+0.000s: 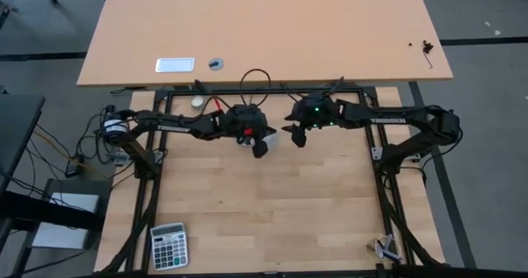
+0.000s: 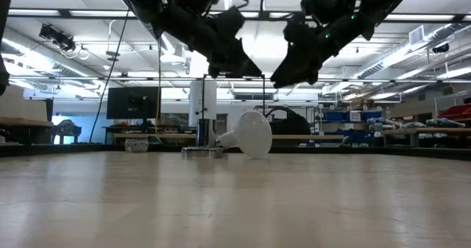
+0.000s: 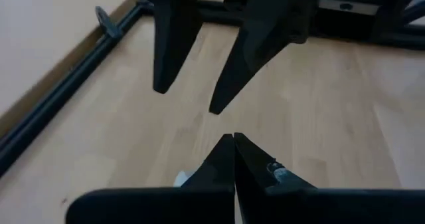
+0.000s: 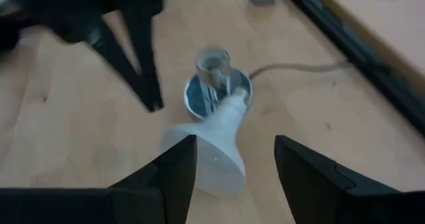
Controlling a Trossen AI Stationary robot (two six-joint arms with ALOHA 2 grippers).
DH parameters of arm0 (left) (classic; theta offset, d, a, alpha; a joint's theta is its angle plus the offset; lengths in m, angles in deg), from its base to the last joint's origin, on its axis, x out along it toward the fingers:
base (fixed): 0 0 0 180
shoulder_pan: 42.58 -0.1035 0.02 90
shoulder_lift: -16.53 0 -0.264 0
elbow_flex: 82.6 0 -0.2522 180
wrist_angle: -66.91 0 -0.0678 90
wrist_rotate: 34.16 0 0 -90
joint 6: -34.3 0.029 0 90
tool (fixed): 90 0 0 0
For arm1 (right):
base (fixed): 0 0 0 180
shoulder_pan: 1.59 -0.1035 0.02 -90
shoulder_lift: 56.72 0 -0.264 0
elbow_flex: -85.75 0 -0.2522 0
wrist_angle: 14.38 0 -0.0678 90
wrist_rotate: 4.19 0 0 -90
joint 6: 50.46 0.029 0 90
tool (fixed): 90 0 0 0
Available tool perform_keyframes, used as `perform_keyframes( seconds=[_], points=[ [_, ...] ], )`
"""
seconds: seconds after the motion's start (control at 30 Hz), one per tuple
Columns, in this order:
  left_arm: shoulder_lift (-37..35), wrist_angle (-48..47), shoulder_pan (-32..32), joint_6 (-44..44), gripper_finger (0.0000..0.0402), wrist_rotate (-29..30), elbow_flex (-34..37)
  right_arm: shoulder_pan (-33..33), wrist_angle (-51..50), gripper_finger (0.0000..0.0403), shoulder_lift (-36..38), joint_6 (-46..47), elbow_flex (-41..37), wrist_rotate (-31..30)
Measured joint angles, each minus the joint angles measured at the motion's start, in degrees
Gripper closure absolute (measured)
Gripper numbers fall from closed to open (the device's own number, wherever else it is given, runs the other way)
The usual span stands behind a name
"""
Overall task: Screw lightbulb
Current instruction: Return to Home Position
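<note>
The right gripper (image 4: 234,147) is hovering spread open over the lightbulb (image 4: 214,141), which is lying on its side, base at the socket disc (image 4: 196,96). The left gripper (image 3: 232,139) is hanging clenched and empty. The bulb is probably light, slick and fragile, so the cone neck is looking like the safest hold.

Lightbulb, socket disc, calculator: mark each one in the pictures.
lightbulb (image 2: 255,135): low view, on its round dome.
socket disc (image 4: 197,94): right wrist view, on its bare grey face.
calculator (image 1: 169,252): high view, on its keypad.

The high view looks straight down on the counter (image 1: 264,220); the low view looks level across it. Close wrist views angle down; right and low share the lightbulb (image 4: 219,136)
</note>
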Motion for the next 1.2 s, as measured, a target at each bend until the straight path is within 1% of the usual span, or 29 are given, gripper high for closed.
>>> perform_keyframes(
  seconds=[0.07, 0.17, 0.27, 0.4, 0.43, 0.47, 0.57, 0.67, 0.8, 1.03, 1.2],
  points=[
    [-1.1, 0.0, 0.0, 0.2, 0.0401, 0.0, 0.0, -0.6, -0.4, 0.0203, 1.5, -2.9, 0.0, 0.0],
    [-2.2, 0.3, 0.0, 0.4, 0.0401, -0.8, 0.0, -1.7, -0.9, 0.0237, 2.8, -5.5, 0.0, 0.2],
    [-2.4, 1.6, 0.4, 1.3, 0.0401, -1.6, -0.1, -2.6, -1.2, 0.029, 3.5, -6.8, 0.0, 0.2],
    [-2.4, 1.9, 0.9, 1.7, 0.0401, -1.8, -0.1, -3.7, -1.5, 0.0373, 3.5, -7.5, 0.0, 0.3],
    [-2.4, 1.9, 1.0, 1.7, 0.0401, -1.7, -0.1, -3.9, -1.5, 0.0387, 3.5, -7.9, 0.0, 0.6],
    [-2.4, 1.9, 1.0, 1.7, 0.0401, -1.7, -0.1, -4.2, -1.6, 0.0393, 3.5, -8.2, 0.0, 0.7],
    [-2.4, 3.1, 1.3, 1.7, 0.0401, -1.7, -0.1, -5.1, -1.9, 0.0388, 3.5, -8.4, -0.1, 1.3],
    [-2.4, 3.6, 1.4, 1.8, 0.0401, -1.8, -0.1, -6.1, -3.0, 0.0395, 3.5, -8.7, -0.1, 1.5],
    [-2.4, 3.8, 1.3, 1.9, 0.0401, -1.7, -0.1, -8.0, -2.0, 0.0397, 4.8, -8.9, -2.4, 1.5],
    [-2.4, 4.7, 1.4, 1.9, 0.0401, -1.7, -0.1, -12.5, -0.5, 0.04, 12.2, -5.9, -7.4, -1.9],
    [-2.4, 5.7, 1.4, 1.9, 0.0401, -1.7, -0.1, -15.3, -0.3, 0.0401, 19.5, -4.0, -11.9, -6.2]
  ],
)
